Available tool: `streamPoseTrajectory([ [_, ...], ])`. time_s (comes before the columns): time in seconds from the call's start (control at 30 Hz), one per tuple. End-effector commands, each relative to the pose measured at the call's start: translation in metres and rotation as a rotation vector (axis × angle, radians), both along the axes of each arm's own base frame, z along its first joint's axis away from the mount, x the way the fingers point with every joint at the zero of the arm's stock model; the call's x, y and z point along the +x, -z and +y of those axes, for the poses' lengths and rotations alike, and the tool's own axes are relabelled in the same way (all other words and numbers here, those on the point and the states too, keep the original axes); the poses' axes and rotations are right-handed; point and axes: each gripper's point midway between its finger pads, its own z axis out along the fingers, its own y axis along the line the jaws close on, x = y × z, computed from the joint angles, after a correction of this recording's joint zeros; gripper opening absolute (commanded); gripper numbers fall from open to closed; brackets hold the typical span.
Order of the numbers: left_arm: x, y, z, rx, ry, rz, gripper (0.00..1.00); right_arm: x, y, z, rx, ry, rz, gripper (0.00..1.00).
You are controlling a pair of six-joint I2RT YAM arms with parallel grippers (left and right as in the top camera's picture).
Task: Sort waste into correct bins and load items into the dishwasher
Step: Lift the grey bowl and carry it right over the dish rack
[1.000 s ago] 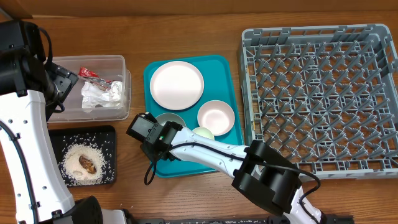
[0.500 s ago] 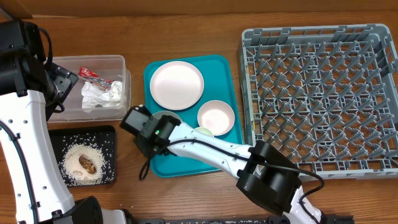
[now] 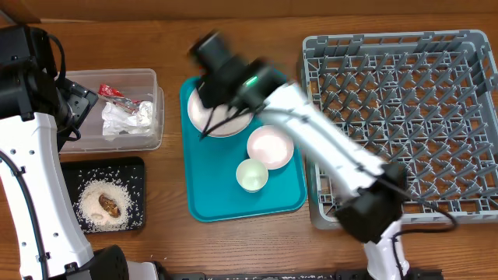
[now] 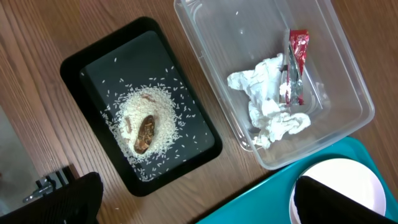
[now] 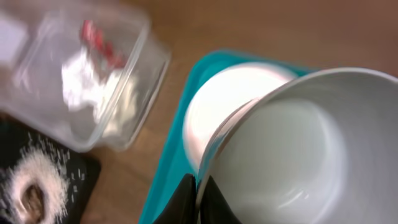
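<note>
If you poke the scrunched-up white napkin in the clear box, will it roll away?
Probably not: the napkin is crumpled into soft, uneven folds, so it would likely squash, not roll. It looks thin and light, and the clear tub should stop it sliding far.

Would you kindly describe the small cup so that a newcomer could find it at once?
Look at the teal tray between the clear tub and the grey dish rack. Of the round pieces on it, the small cup sits lowest in the overhead view, just below the pale pink bowl. It is by far the smallest of them.
</note>
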Motion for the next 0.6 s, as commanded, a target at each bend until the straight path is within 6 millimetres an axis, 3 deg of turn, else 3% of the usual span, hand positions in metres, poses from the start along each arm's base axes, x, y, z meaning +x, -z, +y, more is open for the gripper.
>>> streamPoseTrajectory([
  [0.0,0.0,0.0,0.0,-0.002,-0.017,-0.004,1.0,0.025,-0.084,-0.064,0.172,0.026,-0.087,0.04],
  [0.2,0.0,0.0,0.0,-0.002,-0.016,-0.004,1.0,0.068,-0.103,-0.19,0.445,0.111,0.022,0.04],
  [0.33,0.0,0.0,0.0,-0.002,-0.017,-0.004,1.0,0.078,-0.107,-0.267,0.552,0.062,-0.016,0.04],
  [0.47,0.0,0.0,0.0,-0.002,-0.016,-0.004,1.0,0.081,-0.084,-0.343,0.583,0.198,0.02,0.04],
  [0.57,0.0,0.0,0.0,-0.002,-0.016,-0.004,1.0,0.077,-0.069,-0.377,0.614,0.257,0.045,0.04],
])
